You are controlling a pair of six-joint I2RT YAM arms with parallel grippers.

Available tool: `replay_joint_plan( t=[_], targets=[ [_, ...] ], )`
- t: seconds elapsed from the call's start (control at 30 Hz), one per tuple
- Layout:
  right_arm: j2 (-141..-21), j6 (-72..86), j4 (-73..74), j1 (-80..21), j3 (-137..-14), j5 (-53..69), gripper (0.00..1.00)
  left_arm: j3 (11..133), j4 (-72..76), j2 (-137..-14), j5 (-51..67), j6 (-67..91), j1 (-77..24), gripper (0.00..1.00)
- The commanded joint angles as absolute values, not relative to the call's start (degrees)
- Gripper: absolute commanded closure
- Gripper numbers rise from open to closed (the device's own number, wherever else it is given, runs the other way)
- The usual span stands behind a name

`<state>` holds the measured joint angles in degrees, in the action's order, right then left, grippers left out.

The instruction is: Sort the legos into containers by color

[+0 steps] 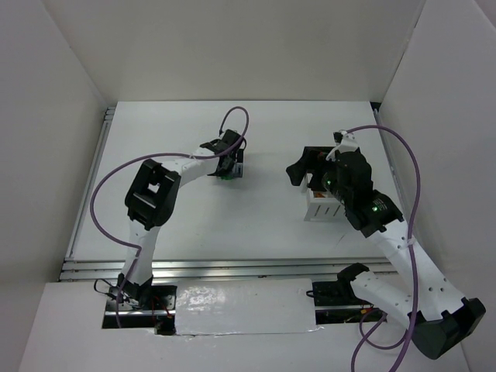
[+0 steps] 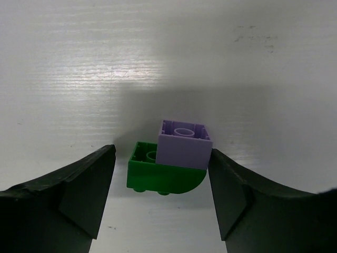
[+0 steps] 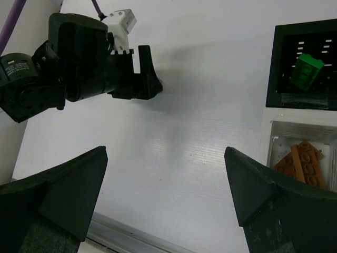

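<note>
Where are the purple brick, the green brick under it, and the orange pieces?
Purple brick [image 2: 184, 152]: left wrist view, front face.
Green brick [image 2: 157, 178]: left wrist view, front side.
Orange pieces [image 3: 304, 164]: right wrist view, middle of the pile.

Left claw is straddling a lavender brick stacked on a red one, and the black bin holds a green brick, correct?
Not quite. The lower brick under the lavender brick is green, not red; the left wrist view shows it. The rest stands: the left claw straddles that pair, and the black bin holds a green brick.
</note>
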<state>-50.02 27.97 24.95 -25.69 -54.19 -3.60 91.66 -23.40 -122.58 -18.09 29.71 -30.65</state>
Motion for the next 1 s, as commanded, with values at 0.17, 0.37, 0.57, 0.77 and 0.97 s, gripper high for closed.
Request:
replay_joint_plan(
  t=[0.17, 0.37, 0.57, 0.77, 0.97],
  targets=[
    [-49.13, 26.98, 24.17, -26.28, -55.11, -3.6, 0.0, 90.62, -22.06, -122.96, -17.05, 28.21, -30.32, 0.51],
    [-49.83, 27.42, 22.06, -26.11, -53.97, -2.9, 0.0, 85.62, -18.82, -118.58, -13.89, 25.85, -30.32, 1.0],
    [-47.48, 34.17, 17.59, -18.56, -50.72, 10.14, 0.01, 65.28, 1.63, -102.18, 0.07, 16.19, -31.37, 1.0],
    [-49.46, 34.98, 18.53, -15.47, -52.46, 20.38, 0.07, 48.71, 18.19, -83.45, 12.48, 3.97, -39.17, 1.0],
    [-51.5, 35.51, 21.0, -21.08, -50.98, 22.59, 0.1, 46.76, 16.44, -74.45, 8.09, -2.9, -47.28, 1.0]
  ],
)
